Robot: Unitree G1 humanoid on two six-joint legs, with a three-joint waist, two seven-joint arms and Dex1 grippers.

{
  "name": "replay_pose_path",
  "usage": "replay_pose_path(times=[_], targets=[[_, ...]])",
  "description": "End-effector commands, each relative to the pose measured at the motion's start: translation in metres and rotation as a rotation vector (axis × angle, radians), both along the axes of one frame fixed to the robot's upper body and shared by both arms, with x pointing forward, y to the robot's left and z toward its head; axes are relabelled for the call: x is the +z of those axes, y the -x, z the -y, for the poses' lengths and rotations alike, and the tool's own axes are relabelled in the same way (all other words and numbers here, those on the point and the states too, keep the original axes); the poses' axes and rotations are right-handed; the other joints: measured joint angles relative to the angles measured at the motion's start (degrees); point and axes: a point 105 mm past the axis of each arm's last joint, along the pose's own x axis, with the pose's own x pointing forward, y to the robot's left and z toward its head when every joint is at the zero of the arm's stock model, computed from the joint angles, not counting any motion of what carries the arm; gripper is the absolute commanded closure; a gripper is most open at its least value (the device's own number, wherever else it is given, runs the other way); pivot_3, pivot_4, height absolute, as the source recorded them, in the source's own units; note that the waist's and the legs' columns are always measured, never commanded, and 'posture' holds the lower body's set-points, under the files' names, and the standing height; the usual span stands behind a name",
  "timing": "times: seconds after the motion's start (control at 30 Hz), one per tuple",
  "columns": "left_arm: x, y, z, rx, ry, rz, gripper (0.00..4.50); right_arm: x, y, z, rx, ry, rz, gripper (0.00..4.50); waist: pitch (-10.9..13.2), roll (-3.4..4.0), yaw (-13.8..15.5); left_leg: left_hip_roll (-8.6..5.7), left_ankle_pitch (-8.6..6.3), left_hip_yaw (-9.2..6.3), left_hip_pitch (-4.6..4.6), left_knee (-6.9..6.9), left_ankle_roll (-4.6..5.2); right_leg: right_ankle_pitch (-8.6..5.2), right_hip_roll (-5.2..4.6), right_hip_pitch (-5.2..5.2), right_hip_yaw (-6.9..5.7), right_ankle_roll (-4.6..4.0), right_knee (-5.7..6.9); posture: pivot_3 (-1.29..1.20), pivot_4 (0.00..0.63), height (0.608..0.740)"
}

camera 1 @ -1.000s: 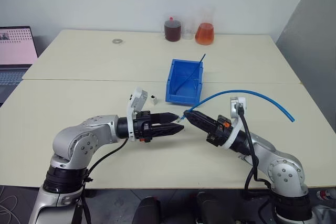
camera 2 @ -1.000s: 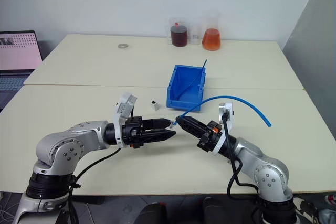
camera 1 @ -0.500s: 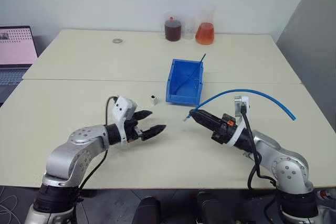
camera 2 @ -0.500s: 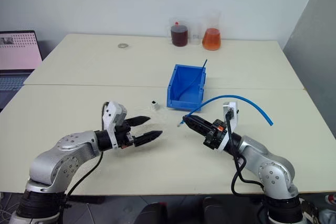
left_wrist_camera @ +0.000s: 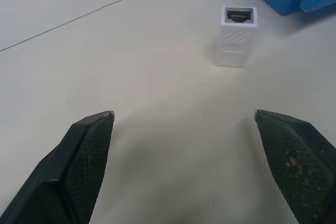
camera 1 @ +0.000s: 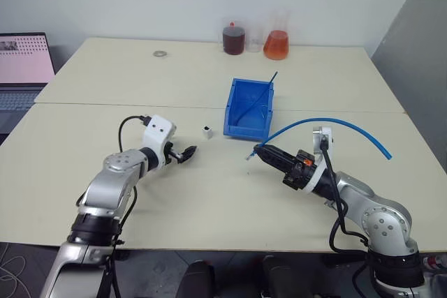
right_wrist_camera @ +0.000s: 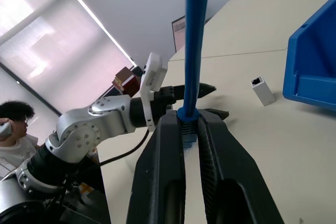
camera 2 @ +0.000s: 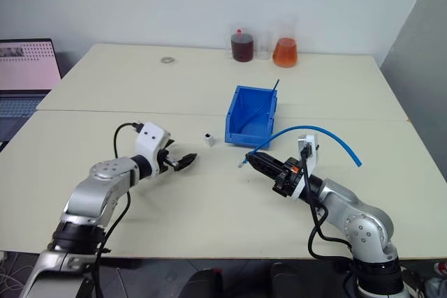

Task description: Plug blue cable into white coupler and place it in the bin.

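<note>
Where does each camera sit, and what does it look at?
Head views: look forward and down on the table, both arms, the bin.
Left wrist view: looks along the open left gripper at the white coupler standing on the table.
Right wrist view: looks along the right gripper, shut on the blue cable.
Shared: both wrist views show the coupler and the bin.

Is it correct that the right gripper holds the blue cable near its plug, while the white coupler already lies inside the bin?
Not quite. The right gripper does hold the blue cable near its plug, but the white coupler stands on the table beside the bin, not inside it. The left eye view shows this.
</note>
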Motion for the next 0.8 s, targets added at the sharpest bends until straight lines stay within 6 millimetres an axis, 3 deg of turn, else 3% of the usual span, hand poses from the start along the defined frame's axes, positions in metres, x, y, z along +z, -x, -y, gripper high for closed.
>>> replay_pose_path(times=[0.03,0.27,0.67,0.8], targets=[[0.008,-0.007,0.007,-0.048,-0.010,0.002,0.00,0.012,0.003,-0.001,0.005,-0.018,0.056,4.41,0.00,0.00,-0.02,0.00,0.00,0.00,-0.02,0.00,0.00,0.00,0.00,-0.01,0.00,0.00,-0.01,0.00,0.150,0.740],[0.012,-0.028,0.014,-0.046,-0.007,-0.021,0.00,0.011,0.006,-0.001,-0.003,-0.014,0.057,4.41,0.00,0.00,-0.23,-0.02,0.00,-0.02,-0.01,-0.01,0.00,0.00,0.06,-0.05,-0.02,0.00,0.04,0.00,0.150,0.740],[0.012,-0.040,0.033,-0.088,0.015,-0.043,0.00,0.009,0.009,-0.003,-0.004,-0.011,0.057,4.41,0.00,0.00,-0.17,-0.02,0.00,-0.01,-0.02,0.00,0.00,0.00,0.06,-0.05,-0.01,0.00,0.05,0.00,0.150,0.740],[0.010,-0.042,0.034,-0.080,0.017,-0.042,0.65,0.009,0.009,-0.003,-0.004,-0.010,0.057,4.41,0.00,0.00,-0.12,-0.03,0.00,-0.02,-0.03,0.00,0.00,0.00,0.06,-0.05,-0.02,0.00,0.05,0.00,0.150,0.740]])
